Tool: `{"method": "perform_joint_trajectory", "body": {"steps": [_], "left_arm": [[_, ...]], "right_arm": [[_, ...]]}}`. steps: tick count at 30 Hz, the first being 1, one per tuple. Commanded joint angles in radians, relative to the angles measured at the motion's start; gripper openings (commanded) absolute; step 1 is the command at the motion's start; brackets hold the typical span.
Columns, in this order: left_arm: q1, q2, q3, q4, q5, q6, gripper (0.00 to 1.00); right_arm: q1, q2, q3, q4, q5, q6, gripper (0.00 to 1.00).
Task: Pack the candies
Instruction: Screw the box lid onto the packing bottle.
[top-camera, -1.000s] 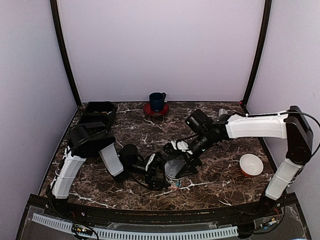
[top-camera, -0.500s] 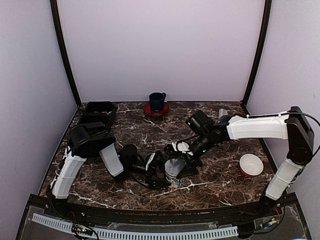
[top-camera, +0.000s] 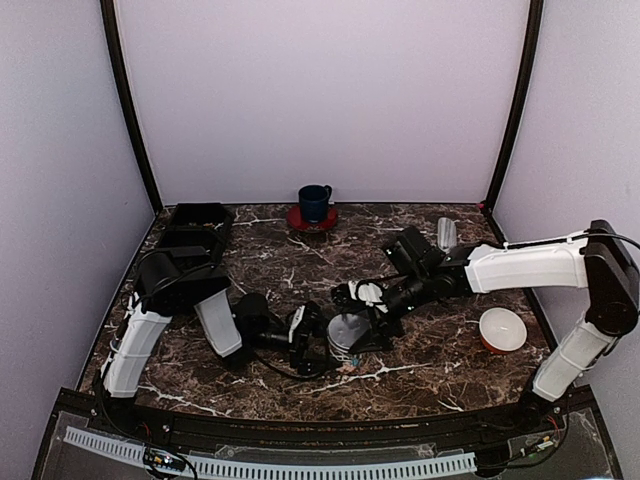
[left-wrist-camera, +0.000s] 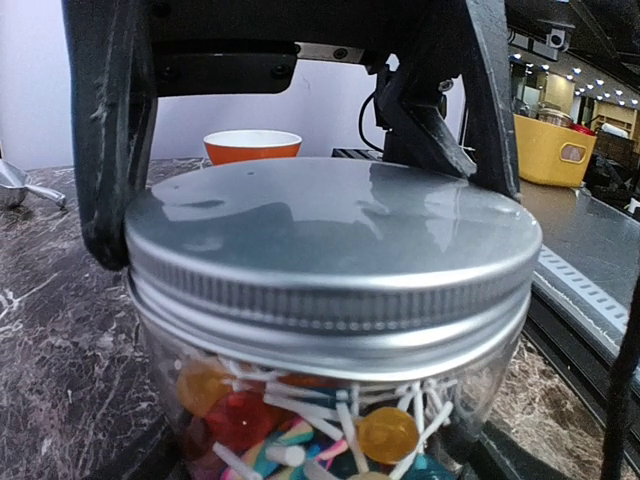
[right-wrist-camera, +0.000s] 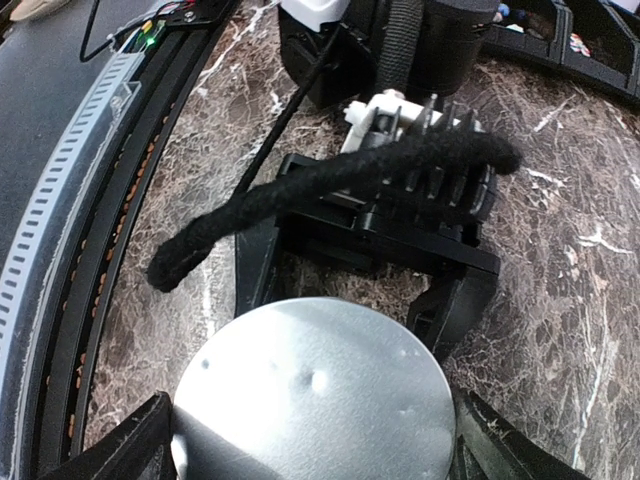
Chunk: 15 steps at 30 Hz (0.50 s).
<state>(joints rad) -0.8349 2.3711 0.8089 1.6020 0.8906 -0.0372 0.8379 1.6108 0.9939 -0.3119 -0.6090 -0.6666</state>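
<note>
Your right arm (top-camera: 520, 265) has swung lower; right fingers (right-wrist-camera: 130, 445) straddle the round silver metal lid (right-wrist-camera: 315, 400), grip unclear; left fingers (left-wrist-camera: 100, 150) clamp the clear jar (left-wrist-camera: 460, 400) of multicoloured candies (left-wrist-camera: 388, 432); sealing seems underway.

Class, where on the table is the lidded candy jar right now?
In the top view, the jar stands near the front centre of the table, between the fingers of the left gripper, with the right gripper over its lid.

Note the lid (left-wrist-camera: 330, 225): brushed metal, satin sheen, finely ribbed rim. Your jar (left-wrist-camera: 165, 360) wall is clear and smooth; the candies (left-wrist-camera: 388, 432) inside look glossy. Worktop (top-camera: 450, 350): polished dark marble look, white veins. The cable (right-wrist-camera: 330, 180) wears a fuzzy black woven sleeve.
</note>
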Motion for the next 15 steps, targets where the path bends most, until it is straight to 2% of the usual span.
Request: {"method": "perform_joint_trajectory", "body": {"steps": [1,7,14,15], "left_arm": [[0.022,-0.009,-0.054,-0.024,-0.267,-0.033,0.82],[0.008,-0.05,-0.088,-0.012,-0.396,-0.013,0.81],[-0.047,-0.092,-0.084,-0.109,-0.594,0.073,0.81],[-0.051,-0.095,-0.086,-0.108,-0.61,0.079,0.81]], "right_arm": [[0.006,-0.07,-0.082,0.176,0.124,0.236,0.82],[0.031,-0.095,-0.124,0.327,0.319,0.491,0.82],[0.095,-0.069,-0.1,0.366,0.319,0.491,0.82],[0.103,-0.067,-0.099,0.368,0.533,0.7,0.83]]}}
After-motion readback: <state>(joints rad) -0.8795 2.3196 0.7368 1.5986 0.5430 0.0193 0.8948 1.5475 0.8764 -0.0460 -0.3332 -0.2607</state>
